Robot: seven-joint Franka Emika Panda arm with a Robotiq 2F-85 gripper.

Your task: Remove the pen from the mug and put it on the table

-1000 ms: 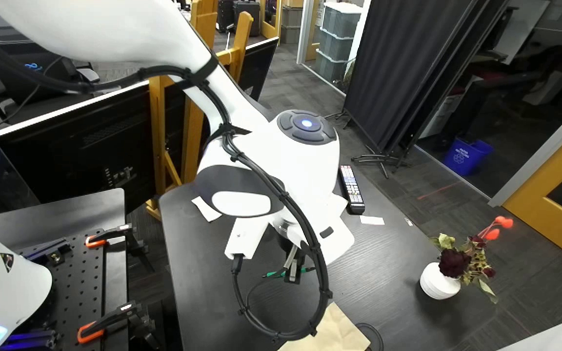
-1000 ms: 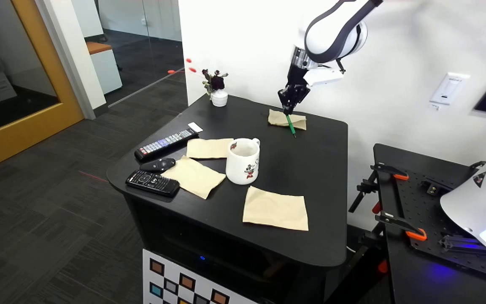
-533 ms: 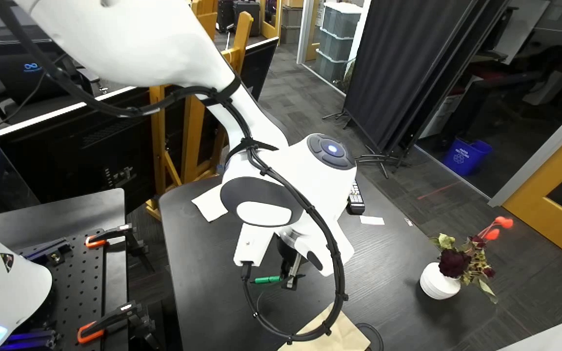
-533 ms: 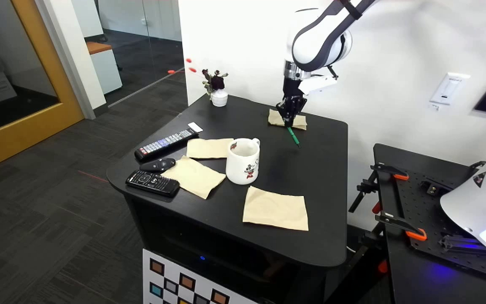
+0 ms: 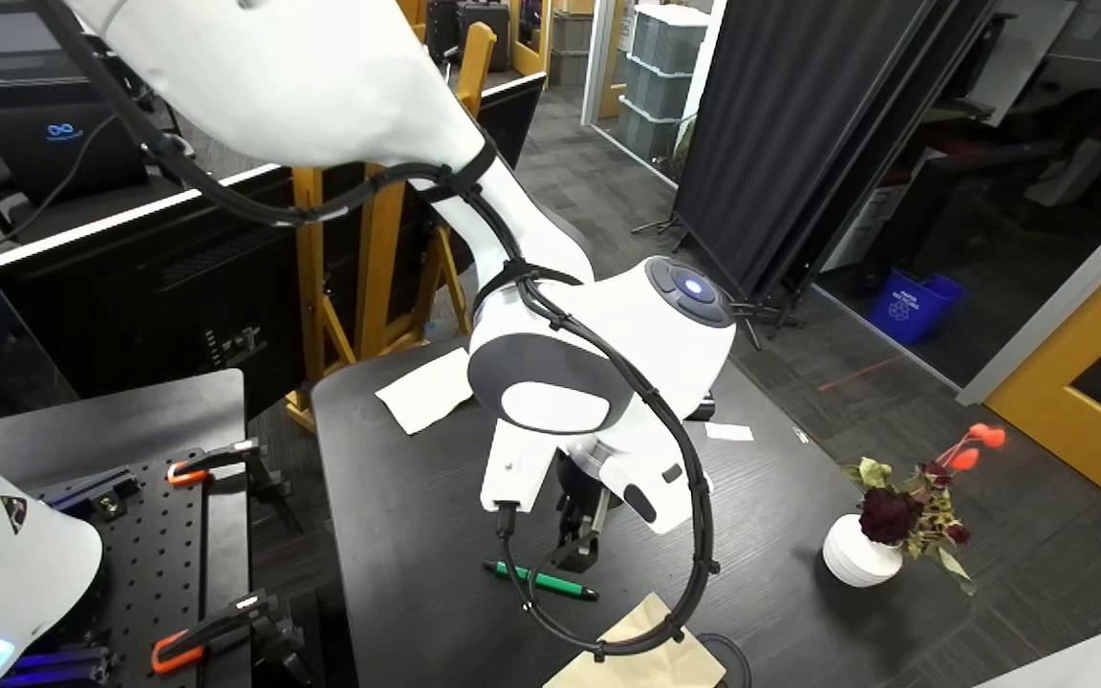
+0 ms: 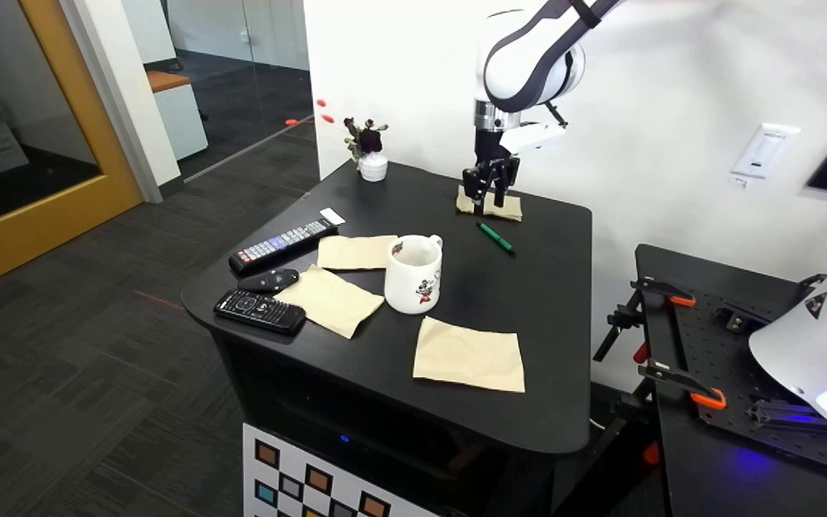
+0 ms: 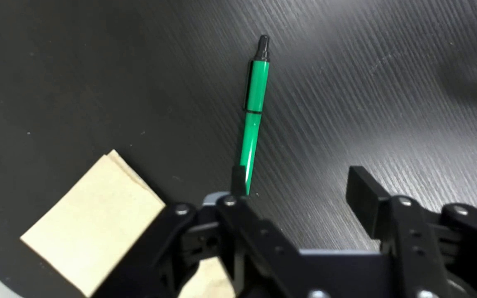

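The green pen (image 6: pixel 495 238) lies flat on the black table (image 6: pixel 543 301), behind the mug and clear of it. Both exterior views show it, and in the wrist view the pen (image 7: pixel 257 91) runs down the middle, its lower tip partly covered by a fingertip. My gripper (image 6: pixel 489 206) hangs just above the table beside the pen. In the wrist view the gripper (image 7: pixel 299 186) has its fingers wide apart, with only bare tabletop seen between them. The white mug (image 6: pixel 412 287) stands upright with no pen in it. The arm hides it in an exterior view.
Pale paper sheets lie about, including a sheet (image 6: pixel 469 355) at the near side and a sheet (image 7: pixel 93 223) near the gripper. A long remote (image 6: pixel 284 245), a smaller remote (image 6: pixel 259 311) and a white flower pot (image 6: pixel 373 167) stand or lie along the table's edge.
The gripper came down with the pen and opened. The pen went from hanging in the jaws to lying on the table, and the gripper is now slightly apart from it.
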